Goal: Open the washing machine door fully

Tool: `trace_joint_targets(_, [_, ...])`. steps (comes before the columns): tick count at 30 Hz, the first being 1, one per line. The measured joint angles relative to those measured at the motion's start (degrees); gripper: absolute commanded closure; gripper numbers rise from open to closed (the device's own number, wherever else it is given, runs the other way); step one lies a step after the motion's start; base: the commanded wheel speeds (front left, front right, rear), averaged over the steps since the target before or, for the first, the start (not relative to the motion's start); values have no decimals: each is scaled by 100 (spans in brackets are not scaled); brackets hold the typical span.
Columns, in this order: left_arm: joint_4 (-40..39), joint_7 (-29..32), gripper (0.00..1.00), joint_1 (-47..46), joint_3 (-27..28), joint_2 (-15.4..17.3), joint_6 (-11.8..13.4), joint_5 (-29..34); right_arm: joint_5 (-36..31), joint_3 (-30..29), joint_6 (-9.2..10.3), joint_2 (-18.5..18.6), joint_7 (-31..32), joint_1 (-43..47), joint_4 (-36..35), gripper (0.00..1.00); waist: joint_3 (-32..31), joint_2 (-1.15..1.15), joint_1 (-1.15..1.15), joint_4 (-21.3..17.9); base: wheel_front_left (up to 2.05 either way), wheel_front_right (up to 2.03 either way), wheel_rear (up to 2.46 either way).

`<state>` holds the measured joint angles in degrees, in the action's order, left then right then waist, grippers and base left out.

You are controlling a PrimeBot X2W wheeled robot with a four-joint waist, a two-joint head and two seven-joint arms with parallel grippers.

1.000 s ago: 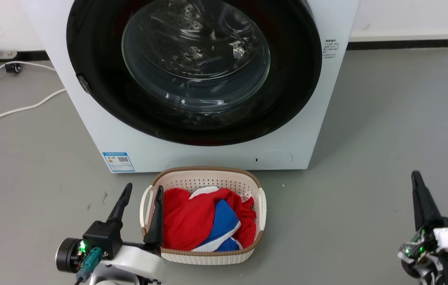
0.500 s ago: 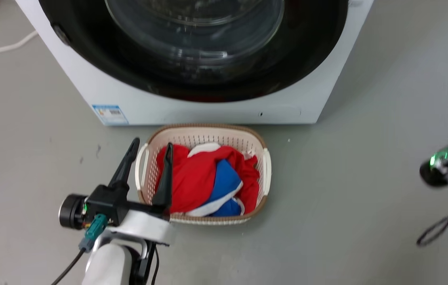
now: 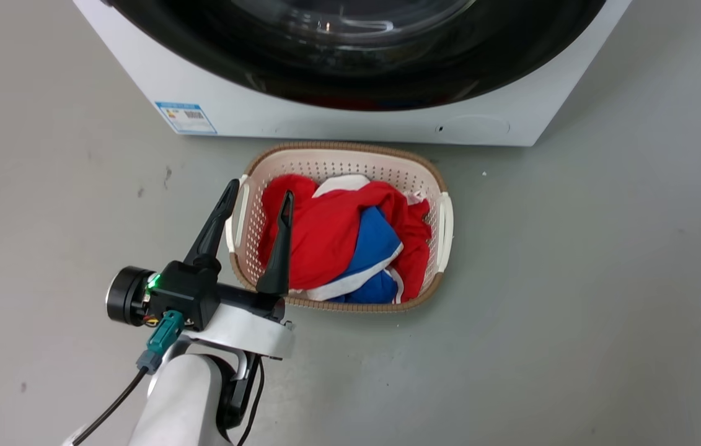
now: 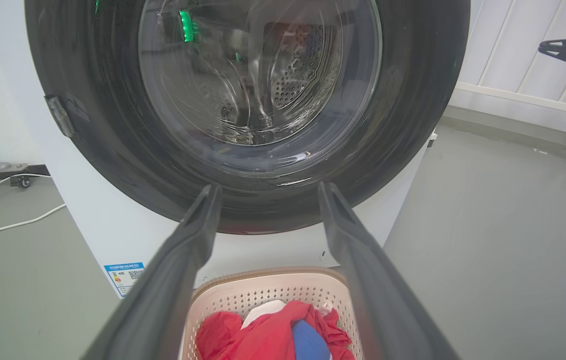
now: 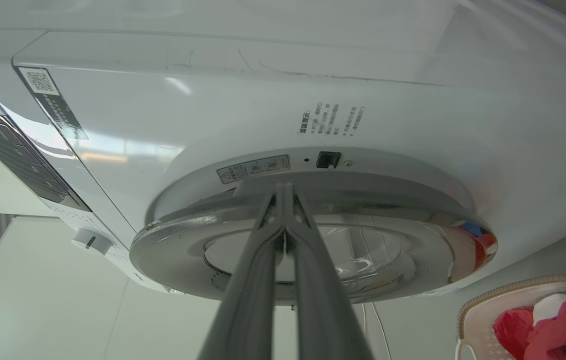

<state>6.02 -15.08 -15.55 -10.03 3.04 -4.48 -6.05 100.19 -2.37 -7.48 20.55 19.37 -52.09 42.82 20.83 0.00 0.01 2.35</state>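
Fingers of the left gripper are spreading wide, empty, over the laundry basket. The right gripper is pinching closed at the rim of the washing machine door, its tips hiding any contact.

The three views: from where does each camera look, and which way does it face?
Head view: high up, facing down at the floor, the laundry basket and the lower edge of the washing machine door; the left gripper shows, open.
Left wrist view: low, facing the door's front straight on, between its own two spread fingers.
Right wrist view: beside the machine, facing along the door's rim; the right gripper shows, shut.
Shared: all three show the door and the basket.
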Motion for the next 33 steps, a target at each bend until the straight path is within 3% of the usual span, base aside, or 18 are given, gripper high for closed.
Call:
trace_joint_targets(17, [-259, 1, 0, -403, -163, -9, 68, 40, -617, 1147, 0, 38, 542, -2510, 1466, 100, 800, 0, 0, 112, 0, 0, 0])
trace_joint_targets(27, [-316, 0, 0, -553, -212, -11, 120, 26, -868, 1445, 0, -34, 749, -3002, 1594, 100, 1104, 0, 0, 137, 0, 0, 0])
trace_joint_targets(33, [-281, 0, 0, -567, -218, -12, 148, 43, -945, 1613, 8, -15, 1194, -3013, 1504, 100, 1115, 0, 0, 88, 0, 0, 0])
